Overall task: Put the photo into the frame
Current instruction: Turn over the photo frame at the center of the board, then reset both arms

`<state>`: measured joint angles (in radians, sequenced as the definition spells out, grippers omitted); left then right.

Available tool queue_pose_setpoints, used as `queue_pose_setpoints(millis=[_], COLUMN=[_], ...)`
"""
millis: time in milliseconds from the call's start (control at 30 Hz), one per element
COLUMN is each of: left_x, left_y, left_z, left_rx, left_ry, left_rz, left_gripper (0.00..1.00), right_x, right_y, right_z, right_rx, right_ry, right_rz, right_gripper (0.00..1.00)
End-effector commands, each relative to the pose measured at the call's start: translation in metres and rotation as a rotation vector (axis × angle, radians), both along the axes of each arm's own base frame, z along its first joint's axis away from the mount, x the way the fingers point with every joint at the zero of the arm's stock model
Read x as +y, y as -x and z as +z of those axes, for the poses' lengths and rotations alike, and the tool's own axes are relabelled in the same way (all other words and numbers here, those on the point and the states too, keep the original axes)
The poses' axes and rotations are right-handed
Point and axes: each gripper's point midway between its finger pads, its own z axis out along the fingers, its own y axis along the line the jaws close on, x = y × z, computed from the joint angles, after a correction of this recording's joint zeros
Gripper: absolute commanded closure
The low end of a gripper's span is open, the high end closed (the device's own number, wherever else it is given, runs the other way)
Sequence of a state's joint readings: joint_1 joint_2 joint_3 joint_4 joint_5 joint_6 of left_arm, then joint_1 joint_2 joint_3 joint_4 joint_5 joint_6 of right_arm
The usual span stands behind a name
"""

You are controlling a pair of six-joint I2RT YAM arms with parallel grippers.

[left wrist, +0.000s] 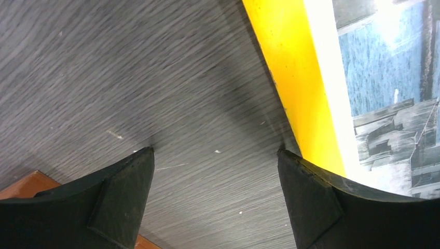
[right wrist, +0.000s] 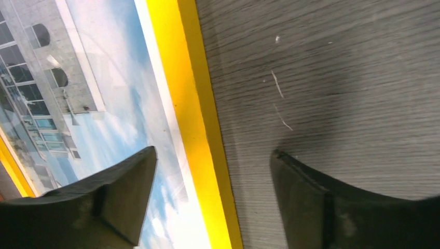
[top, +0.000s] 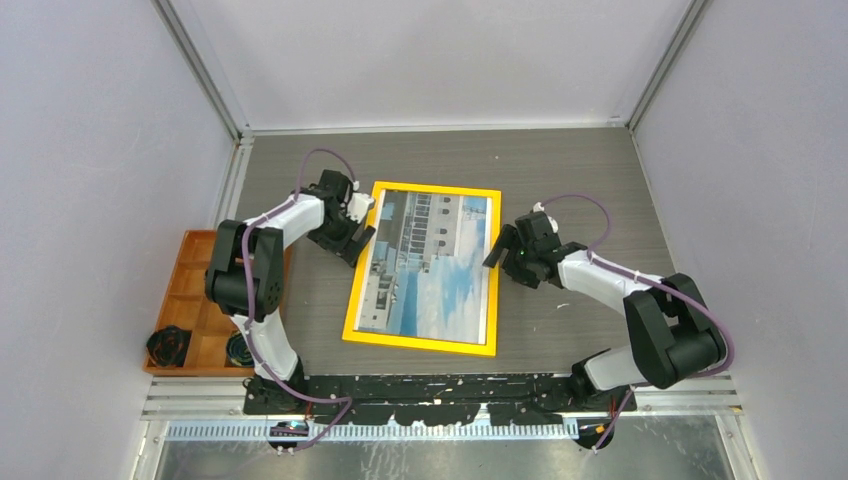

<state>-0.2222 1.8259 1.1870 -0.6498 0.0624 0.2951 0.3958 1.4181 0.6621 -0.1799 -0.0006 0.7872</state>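
The photo (top: 430, 270) sits inside the frame (top: 420, 345), flat on the worktop (top: 570, 170), with left jaws and right jaws both spread empty at its side rails, so I fear a finger snagging a rail and dragging it.

photo (top: 430, 265) inside yellow frame (top: 418, 342), flat on table (top: 570, 165)

Two white-and-black arms (top: 290, 215) with looping purple cables (top: 325, 153) and black wedge-shaped tool fingers (left wrist: 122, 202).
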Motion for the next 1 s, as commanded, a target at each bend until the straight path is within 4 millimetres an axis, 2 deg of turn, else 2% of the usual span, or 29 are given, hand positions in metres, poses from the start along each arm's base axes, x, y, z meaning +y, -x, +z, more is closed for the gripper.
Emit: queue_pose_setpoints(millis=[0,100,167,233,300,367,433,500,600,667,800,833,867,967], left_x=[-0.023,-0.034,-0.04,-0.04,-0.034,-0.02,-0.002,0.024,0.05,0.054,0.062,0.064,0.067,0.071], left_y=[0.01,0.012,0.009,0.0,-0.008,-0.026,-0.045,-0.061,-0.07,-0.068,-0.062,-0.064,-0.064,-0.066], left_z=[-0.008,0.0,0.011,0.03,0.052,0.079,0.105,0.122,0.125,0.118,0.105,0.108,0.112,0.122], left_rx=[0.016,0.036,0.035,0.007,-0.023,-0.096,-0.198,-0.325,-0.506,-0.61,-0.795,-0.838,-0.857,-0.963], left_ry=[0.03,0.082,0.109,0.138,0.196,0.279,0.402,0.516,0.582,0.577,0.544,0.548,0.543,0.568], left_rz=[-0.044,-0.051,-0.054,-0.049,-0.02,0.042,0.122,0.216,0.29,0.28,0.277,0.297,0.31,0.34], left_gripper=[0.08,0.06,0.03,0.01,0.0,0.0,0.0,0.0,0.0,0.0,0.0,0.0,0.0,0.0], right_x=[-0.026,-0.047,-0.072,-0.105,-0.14,-0.166,-0.183,-0.2,-0.221,-0.232,-0.238,-0.238,-0.237,-0.239], right_y=[-0.006,-0.021,-0.031,-0.04,-0.048,-0.057,-0.063,-0.06,-0.05,-0.041,-0.033,-0.033,-0.039,-0.047], right_z=[0.019,0.047,0.065,0.084,0.101,0.116,0.123,0.122,0.117,0.105,0.081,0.079,0.085,0.084], right_rx=[-0.025,-0.079,-0.11,-0.155,-0.208,-0.301,-0.397,-0.459,-0.497,-0.493,-0.533,-0.564,-0.632,-0.653], right_ry=[0.089,0.14,0.186,0.257,0.343,0.44,0.531,0.625,0.743,0.811,0.857,0.85,0.828,0.813], right_rz=[-0.074,-0.142,-0.22,-0.332,-0.456,-0.548,-0.579,-0.616,-0.677,-0.696,-0.685,-0.686,-0.7,-0.717], right_gripper=[0.01,0.0,0.0,0.0,0.0,0.0,0.0,0.0,0.0,0.0,0.0,0.0,0.0,0.0])
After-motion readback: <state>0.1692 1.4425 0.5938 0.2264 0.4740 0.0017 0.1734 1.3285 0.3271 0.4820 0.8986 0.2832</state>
